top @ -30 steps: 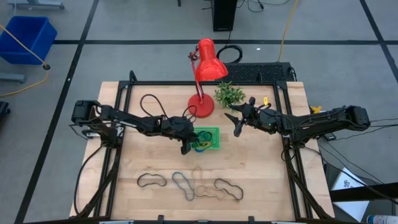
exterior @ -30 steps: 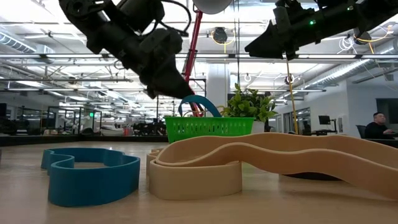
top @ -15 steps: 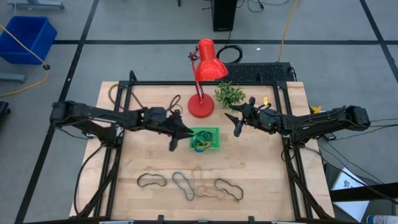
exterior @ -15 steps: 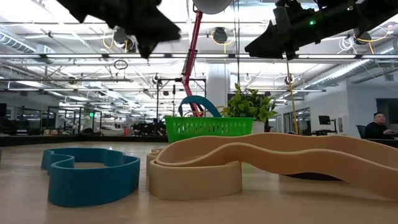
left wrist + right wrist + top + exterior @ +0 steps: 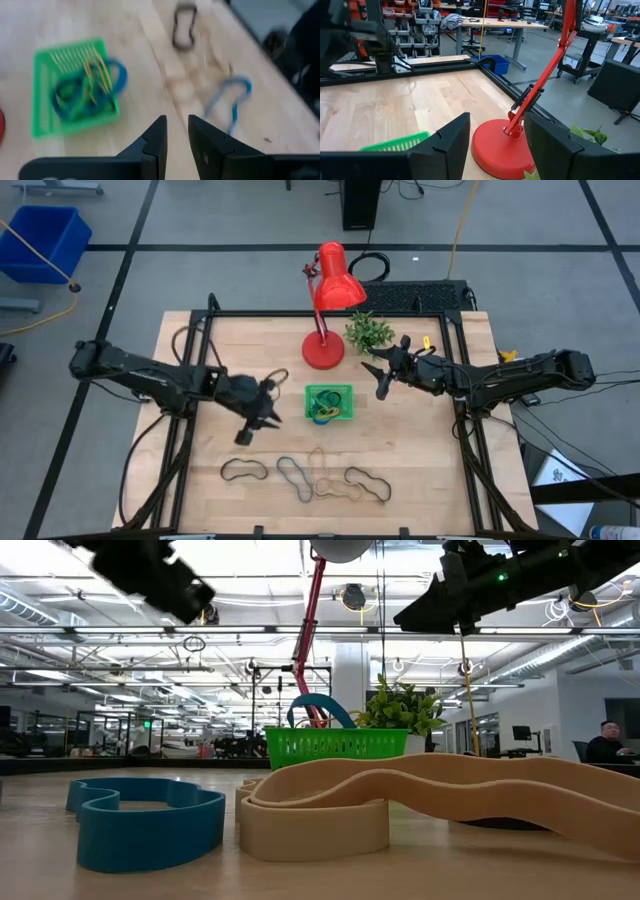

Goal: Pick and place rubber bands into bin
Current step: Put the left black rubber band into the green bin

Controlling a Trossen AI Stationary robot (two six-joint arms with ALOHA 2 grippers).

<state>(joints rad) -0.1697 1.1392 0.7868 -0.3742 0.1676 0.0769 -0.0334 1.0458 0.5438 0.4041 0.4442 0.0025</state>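
The green bin [image 5: 328, 404] sits mid-table and holds blue and yellowish rubber bands; it also shows in the left wrist view [image 5: 75, 90]. Several bands lie flat near the table's front edge: a black one [image 5: 243, 470], a blue one [image 5: 293, 477], a tan one [image 5: 325, 475] and another black one [image 5: 367, 483]. My left gripper [image 5: 245, 435] hangs above the table, left of and nearer than the bin. It is empty, with a narrow gap between its fingers [image 5: 176, 135]. My right gripper [image 5: 380, 385] waits open and empty to the right of the bin.
A red desk lamp [image 5: 325, 350] stands just behind the bin, with a small green plant [image 5: 368, 332] to its right. A black frame runs along the table's edges. The low view shows the blue band [image 5: 150, 820] and the tan band [image 5: 420, 800] close up.
My left gripper has drawn back from the bin's left edge, going up and toward the table's left and near edges. The bands in the bin and on the table have stayed where they were.
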